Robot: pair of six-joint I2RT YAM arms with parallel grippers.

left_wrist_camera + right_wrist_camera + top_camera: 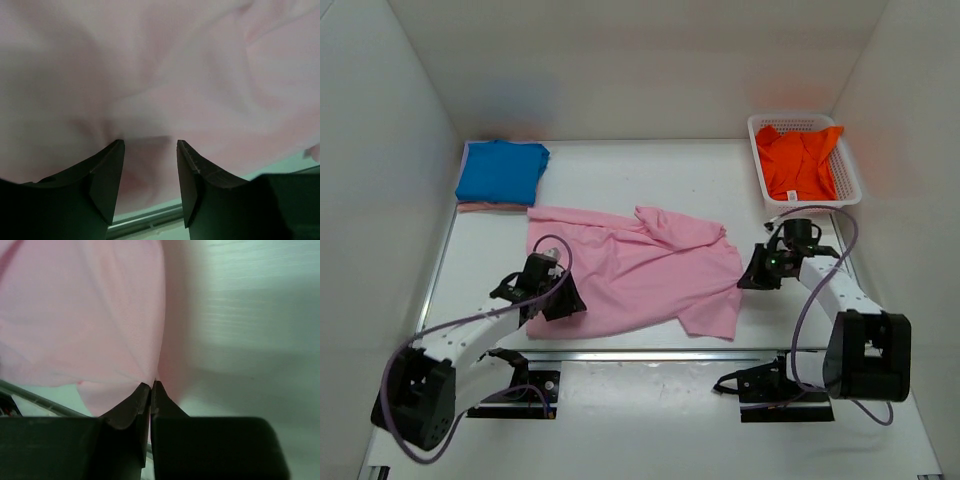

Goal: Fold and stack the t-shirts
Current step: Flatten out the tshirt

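Jaws, top view: left gripper (pixel 548 293) at pink t-shirt (pixel 630 270) left hem, right gripper (pixel 751 278) at its right edge; shirt rumpled mid-desk (pixel 650 170). Left wrist: jaws spread over cloth. Right wrist: jaws pinch hem. Close left fully, then pull taut evenly.

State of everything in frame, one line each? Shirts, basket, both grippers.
pink t-shirt: laid out, rumpled, unfolded
blue t-shirt: folded, far left corner
orange t-shirt: crumpled, in the basket
basket: upright, holds orange t-shirt
left gripper: open over pink t-shirt
right gripper: shut on pink t-shirt's edge
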